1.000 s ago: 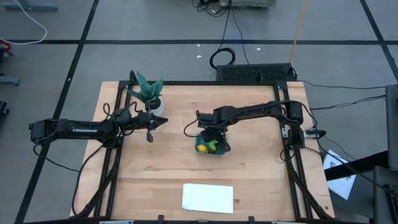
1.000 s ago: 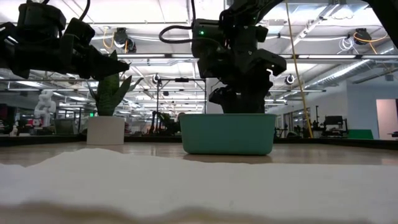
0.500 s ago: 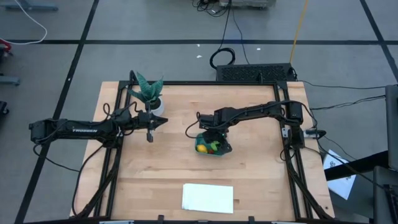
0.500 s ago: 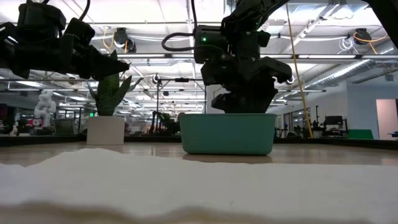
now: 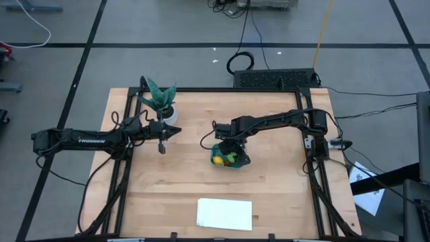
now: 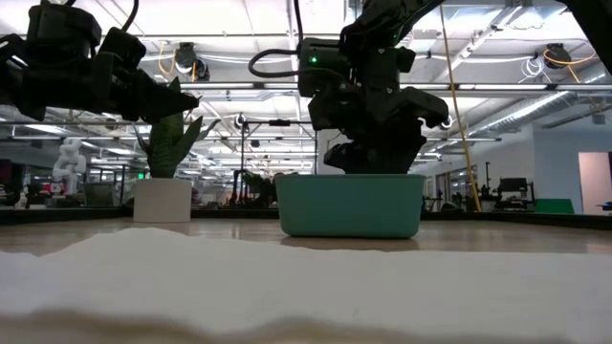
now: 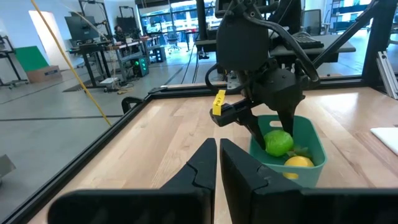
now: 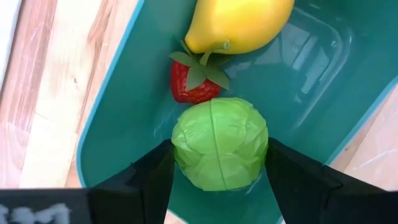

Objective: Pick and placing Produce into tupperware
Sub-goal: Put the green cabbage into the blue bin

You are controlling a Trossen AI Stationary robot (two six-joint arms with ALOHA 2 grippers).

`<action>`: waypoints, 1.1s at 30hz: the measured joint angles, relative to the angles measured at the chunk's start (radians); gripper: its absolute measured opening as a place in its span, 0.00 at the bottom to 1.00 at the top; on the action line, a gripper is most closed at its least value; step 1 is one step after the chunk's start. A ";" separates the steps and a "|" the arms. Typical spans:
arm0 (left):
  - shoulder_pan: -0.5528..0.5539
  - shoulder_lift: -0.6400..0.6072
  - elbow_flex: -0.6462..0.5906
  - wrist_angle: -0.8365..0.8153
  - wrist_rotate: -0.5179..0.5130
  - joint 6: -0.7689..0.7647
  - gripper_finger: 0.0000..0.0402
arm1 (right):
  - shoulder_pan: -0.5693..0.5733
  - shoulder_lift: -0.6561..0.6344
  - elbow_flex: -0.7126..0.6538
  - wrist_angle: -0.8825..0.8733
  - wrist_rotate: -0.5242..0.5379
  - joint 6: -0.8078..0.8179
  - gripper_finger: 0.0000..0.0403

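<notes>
The teal tupperware (image 5: 236, 163) sits at mid-table, also visible in the low view (image 6: 349, 205). Inside it lie the yellow lemon (image 8: 239, 22) and the red strawberry (image 8: 193, 84), both resting on the tub floor. My right gripper (image 5: 228, 149) reaches down into the tub and is shut on the green ball (image 8: 219, 143), which also shows in the left wrist view (image 7: 278, 142). My left gripper (image 5: 162, 146) hovers shut above the table, left of the tub near the plant, touching nothing. My right gripper pinches the green ball between its two fingers (image 8: 155, 171), one on each opposite side (image 8: 180, 149). The fingers come from above, slanting down into the tub. The ball sits inside the tub beside the strawberry; whether it rests on the tub floor I cannot tell.
A spiky green plant in a white pot (image 5: 161, 101) stands at the far left, just behind my left gripper. A flat white sheet (image 5: 224, 213) lies near the table's near edge. Bare wood lies between the sheet and the tub.
My right gripper has come down a little into the tub with the green ball still between its fingers, then held still. The left arm has not moved.
</notes>
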 joint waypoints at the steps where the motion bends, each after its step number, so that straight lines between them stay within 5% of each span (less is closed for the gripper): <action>1: 0.000 0.000 0.000 0.000 0.000 0.000 0.06 | 0.000 0.000 0.000 0.002 0.003 0.000 0.54; 33: 0.000 0.000 0.000 0.000 0.000 0.000 0.06 | -0.013 -0.002 -0.043 0.057 0.002 0.011 0.54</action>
